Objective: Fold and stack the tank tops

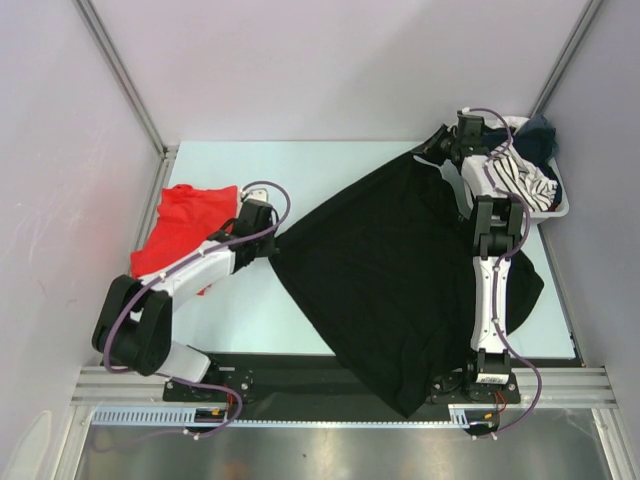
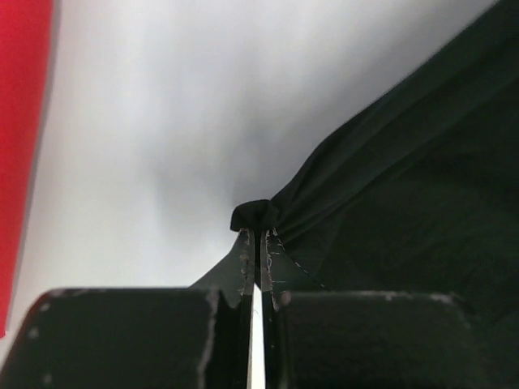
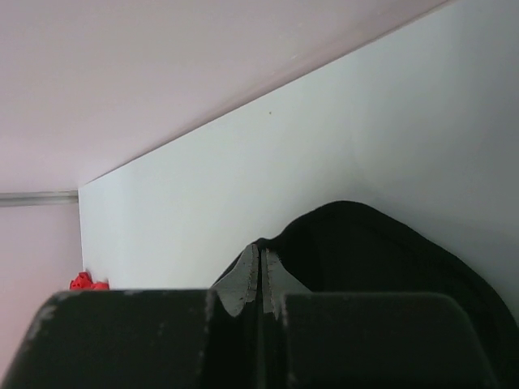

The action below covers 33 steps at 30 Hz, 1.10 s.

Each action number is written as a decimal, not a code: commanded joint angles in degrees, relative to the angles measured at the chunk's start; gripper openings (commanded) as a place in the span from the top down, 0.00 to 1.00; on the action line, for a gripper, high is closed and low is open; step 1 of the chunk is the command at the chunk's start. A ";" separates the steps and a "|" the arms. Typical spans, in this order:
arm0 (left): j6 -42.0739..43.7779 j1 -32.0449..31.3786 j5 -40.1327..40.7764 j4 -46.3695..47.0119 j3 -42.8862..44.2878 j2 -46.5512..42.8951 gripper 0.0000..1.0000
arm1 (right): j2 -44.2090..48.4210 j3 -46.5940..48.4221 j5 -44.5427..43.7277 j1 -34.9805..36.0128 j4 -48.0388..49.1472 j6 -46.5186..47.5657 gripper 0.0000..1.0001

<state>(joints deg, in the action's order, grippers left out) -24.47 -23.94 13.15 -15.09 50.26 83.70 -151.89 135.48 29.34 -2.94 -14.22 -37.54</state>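
Fabric of the black tank top [image 1: 390, 270] spreads taut between left end effector [image 2: 256, 243] and right end effector [image 3: 259, 263], both clenched on its edges; red tank top [image 1: 180, 235] lies left of it.

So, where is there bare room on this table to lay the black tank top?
Two bare patches: the far strip of table along the back wall, between the red tank top and the black tank top; and the near-left patch between the left arm and the black cloth. The right side is crowded: white basket and right arm.
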 commanded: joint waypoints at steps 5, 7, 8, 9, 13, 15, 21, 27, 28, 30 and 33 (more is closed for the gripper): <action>-1.02 -8.30 6.45 1.99 -4.90 -6.00 1.00 | 8.71 -6.71 0.45 -2.42 2.70 -0.25 1.00; -1.54 -10.76 7.24 2.52 -5.70 -6.44 1.00 | 10.65 -9.78 0.37 -2.68 3.76 -0.17 1.00; -1.72 -11.56 7.68 2.78 -6.13 -6.53 1.00 | 11.18 -10.58 0.28 -2.69 3.85 0.36 1.00; -2.33 -12.35 8.21 2.87 -6.40 -6.53 1.00 | 12.14 -11.20 0.19 -2.69 3.85 0.71 1.00; -3.04 -16.65 10.40 3.49 -7.11 -5.92 1.00 | 14.61 -14.27 -3.23 -2.42 2.36 4.74 1.00; -3.39 -17.89 11.11 3.58 -7.11 -5.57 1.00 | 15.75 -15.25 -5.77 -1.63 1.04 8.60 1.00; -4.01 -20.17 11.64 3.58 -7.11 -4.86 1.00 | 16.36 -11.73 -17.18 1.35 -7.30 16.61 1.00; -3.92 -23.16 12.95 3.93 -7.28 -4.86 1.00 | 19.09 -14.19 -25.64 2.76 -8.54 20.84 1.00; -3.92 -23.43 13.13 3.76 -7.28 -4.78 1.00 | 19.61 -15.58 -25.65 2.76 -8.20 20.93 1.00; -4.09 -24.39 13.39 3.93 -7.72 -5.21 1.00 | 21.63 -17.87 -25.65 2.76 -5.84 20.05 1.00; -4.45 -25.79 13.57 4.11 -8.60 -5.65 1.00 | 24.09 -24.37 -24.95 2.50 -1.45 18.48 1.00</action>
<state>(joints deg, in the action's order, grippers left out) -27.55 -48.31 25.04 -11.92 42.57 79.07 -133.51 114.67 6.79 0.51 -20.34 -19.27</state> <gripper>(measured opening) 0.014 0.012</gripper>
